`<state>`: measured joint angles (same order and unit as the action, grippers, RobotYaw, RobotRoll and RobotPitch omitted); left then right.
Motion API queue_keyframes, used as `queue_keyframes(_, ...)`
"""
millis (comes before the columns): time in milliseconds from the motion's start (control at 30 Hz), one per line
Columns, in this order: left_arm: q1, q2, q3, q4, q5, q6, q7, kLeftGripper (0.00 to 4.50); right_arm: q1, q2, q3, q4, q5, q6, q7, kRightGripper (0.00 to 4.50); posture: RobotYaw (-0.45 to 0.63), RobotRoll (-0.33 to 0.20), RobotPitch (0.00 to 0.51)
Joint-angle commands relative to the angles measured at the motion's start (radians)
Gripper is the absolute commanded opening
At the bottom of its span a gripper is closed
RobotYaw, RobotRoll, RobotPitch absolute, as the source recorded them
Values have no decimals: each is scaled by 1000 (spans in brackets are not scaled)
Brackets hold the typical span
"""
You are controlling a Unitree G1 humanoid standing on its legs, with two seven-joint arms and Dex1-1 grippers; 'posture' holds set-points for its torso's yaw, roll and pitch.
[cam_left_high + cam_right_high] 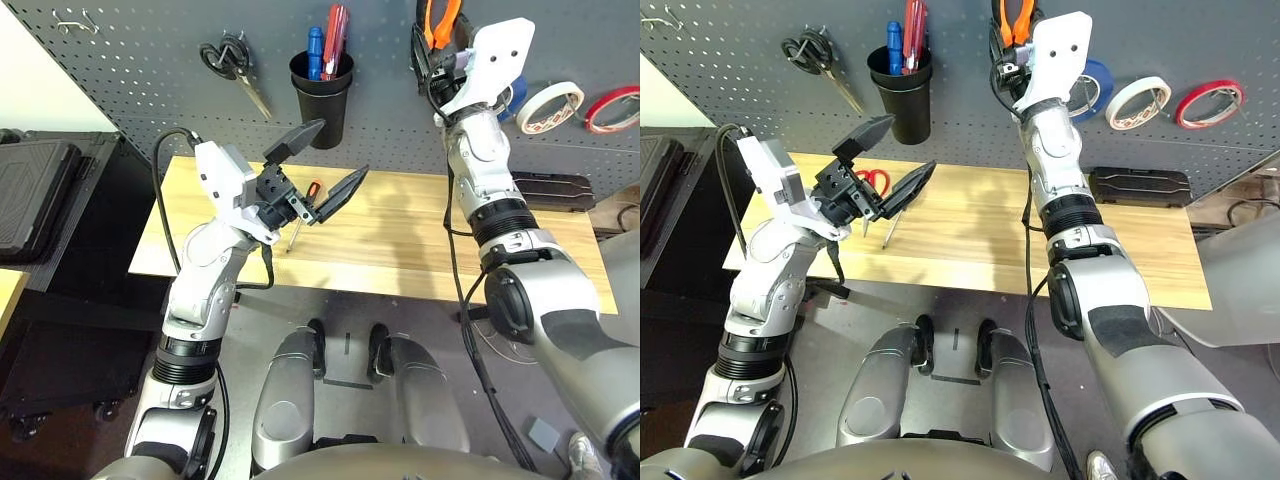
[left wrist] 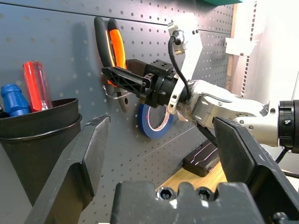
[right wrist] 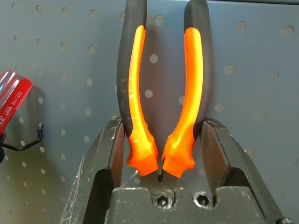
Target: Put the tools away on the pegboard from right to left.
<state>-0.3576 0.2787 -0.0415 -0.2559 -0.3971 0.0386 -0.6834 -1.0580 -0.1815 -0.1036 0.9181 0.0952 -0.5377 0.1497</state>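
Up on the pegboard [image 1: 150, 60]: orange-and-black pliers [image 3: 161, 102] stand handles up against the dark grey panel, over a metal hook [image 2: 114, 96].
Right gripper [image 3: 161, 161]: raised to the board, its two black fingers [image 3: 114, 154] pressed on the outer sides of the pliers' handles just above the joint, holding them.
Left gripper [image 1: 318, 168]: hangs above the left part of the wooden table [image 1: 420, 240], fingers spread wide with nothing between them, aimed up toward the board.
White tape roll [image 1: 550, 105]: hangs on the board to the right of the right arm, between a blue tape roll [image 1: 1092, 88] and a red tape roll [image 1: 612, 108].
Screwdriver [image 1: 301, 212]: slim, black-and-orange-red handle, lies on the table just behind the left gripper, partly hidden by it.
Red-handled scissors [image 1: 873, 181]: lie on the table beside the screwdriver, mostly hidden behind the left gripper.
Black cup [image 1: 321, 98]: fixed to the board left of the pliers, holding a blue-handled tool [image 1: 315, 52] and a clear red-handled screwdriver [image 1: 335, 40].
Black-handled scissors [image 1: 232, 62]: hang on the board left of the cup, blades slanting down to the right.
Far right of the table: a flat black case [image 1: 1138, 186] lies close to the board.
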Motion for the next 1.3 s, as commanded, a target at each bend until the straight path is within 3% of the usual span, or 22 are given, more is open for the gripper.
queue_keyframes(33,2,-1,-17,11,16,-12,-4,4500,39,-1,-2,15,-10,18,10,2574,203,0,227)
queue_keyframes(100,5,1,-17,13,22,-13,-4,4500,51,3,-1,11,-8,22,16,2574,203,0,227)
queue_keyframes(300,15,6,-21,24,43,-21,-4,4500,96,-15,19,-71,-45,-96,32,4481,204,0,235)
queue_keyframes(400,20,9,-20,22,46,-17,0,4500,140,-47,35,-151,-75,-162,56,4481,205,0,240)
queue_keyframes(533,35,21,-20,26,61,-13,5,4500,243,-71,29,-319,-38,-99,103,4481,203,0,246)
queue_keyframes(867,77,50,-31,66,131,36,53,4500,678,-228,85,-896,93,418,342,4481,184,0,264)
queue_keyframes(1100,81,74,-74,128,253,135,123,4500,858,-331,128,-994,100,659,461,4481,171,0,290)
queue_keyframes(1300,78,74,-116,186,326,253,173,4500,899,-361,189,-973,63,747,518,4481,172,0,312)
